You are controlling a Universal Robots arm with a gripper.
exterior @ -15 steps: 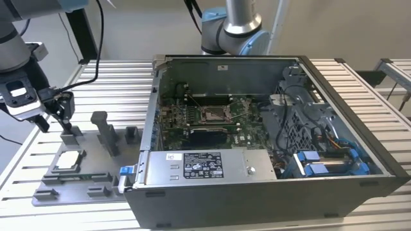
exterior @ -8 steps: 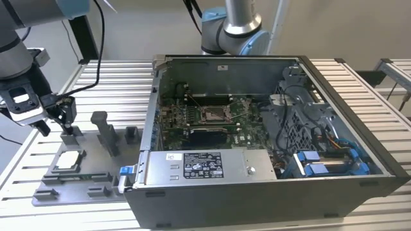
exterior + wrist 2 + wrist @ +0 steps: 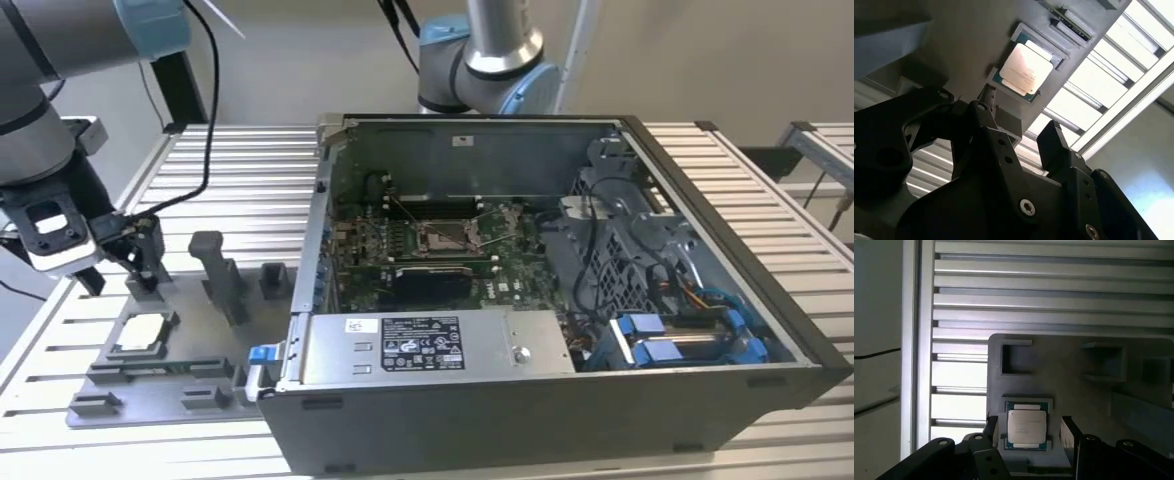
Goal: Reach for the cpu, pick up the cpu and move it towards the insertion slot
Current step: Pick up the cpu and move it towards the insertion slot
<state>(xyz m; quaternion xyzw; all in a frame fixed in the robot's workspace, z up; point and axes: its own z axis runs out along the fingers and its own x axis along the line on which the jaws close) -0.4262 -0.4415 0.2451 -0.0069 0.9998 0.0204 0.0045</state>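
The cpu (image 3: 143, 335) (image 3: 1025, 67) (image 3: 1026, 427), a small silvery square chip, lies flat in a recess of the grey fixture plate (image 3: 200, 372) at the exterior view's left. My gripper (image 3: 76, 272) (image 3: 1021, 112) (image 3: 1029, 422) hangs a little above the plate, open, with nothing in it. In the first wrist view its two black fingers (image 3: 1068, 432) stand to either side of the chip, clear of it. The insertion slot (image 3: 447, 234), a shiny metal frame with a thin lever, sits on the green board inside the open computer case (image 3: 694, 390).
Grey upright fixture blocks (image 3: 220, 275) rise from the plate close to the gripper. The case's wall (image 3: 315, 200) stands between the plate and the board. A second arm's base (image 3: 481, 60) is behind the case. The slatted aluminium table (image 3: 240, 160) runs all around.
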